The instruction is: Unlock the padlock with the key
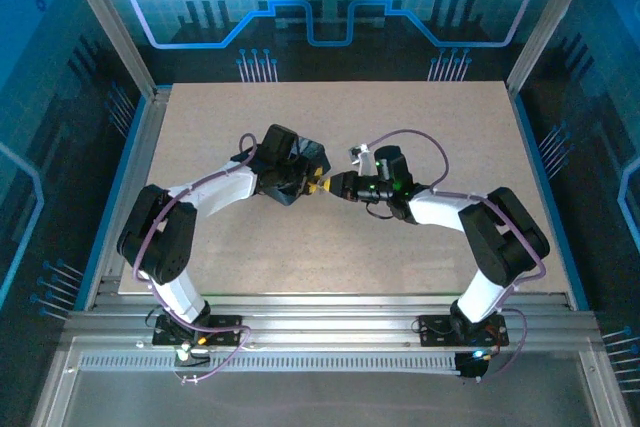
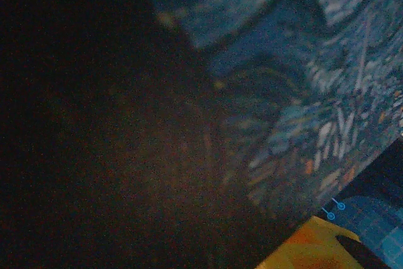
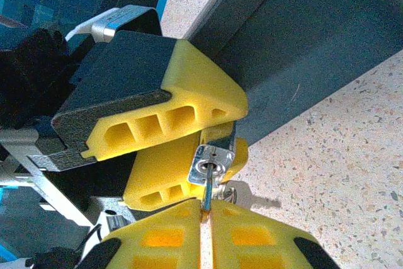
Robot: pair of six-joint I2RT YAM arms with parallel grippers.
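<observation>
Left pincer point(image 3: 228, 131): grasps the padlock point(image 3: 211, 163); its shackle is hidden from you.
Right pincer point(image 3: 206, 211): clenched on the key point(image 3: 206, 194), tip buried in keyhole point(image 3: 208, 168).

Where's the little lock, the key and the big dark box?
padlock point(image 3: 214, 160), right wrist view, keyhole face.
key point(image 3: 206, 194), right wrist view, thin blade.
box point(image 3: 315, 48), right wrist view, dark side wall.
</observation>
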